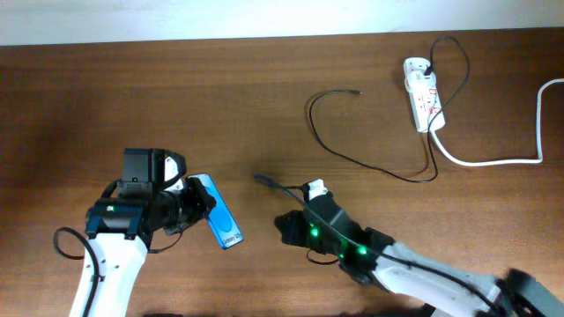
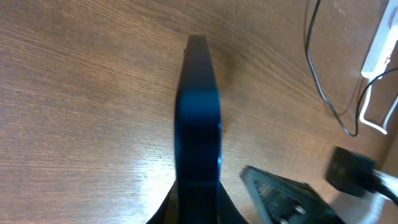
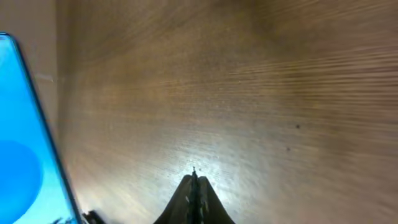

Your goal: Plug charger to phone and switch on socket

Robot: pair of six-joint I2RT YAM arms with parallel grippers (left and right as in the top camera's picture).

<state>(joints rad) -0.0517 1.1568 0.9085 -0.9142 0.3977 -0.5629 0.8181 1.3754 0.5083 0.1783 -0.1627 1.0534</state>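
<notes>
Holding phone (image 1: 222, 218) edgewise, lower left, in left gripper (image 1: 199, 204); rigid, slick | right gripper (image 3: 194, 198) pinched closed, seemingly empty | charger (image 1: 311, 114) upper centre: light, limp; grasp behind plug tip (image 1: 356, 91)

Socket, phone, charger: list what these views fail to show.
1. socket switches: too small overhead; cut off by the right edge in the left wrist view.
2. phone port: phone blurred and edge-on in the left wrist view, cut off by the left edge in the right wrist view.
3. charger plug tip: too small overhead.
</notes>
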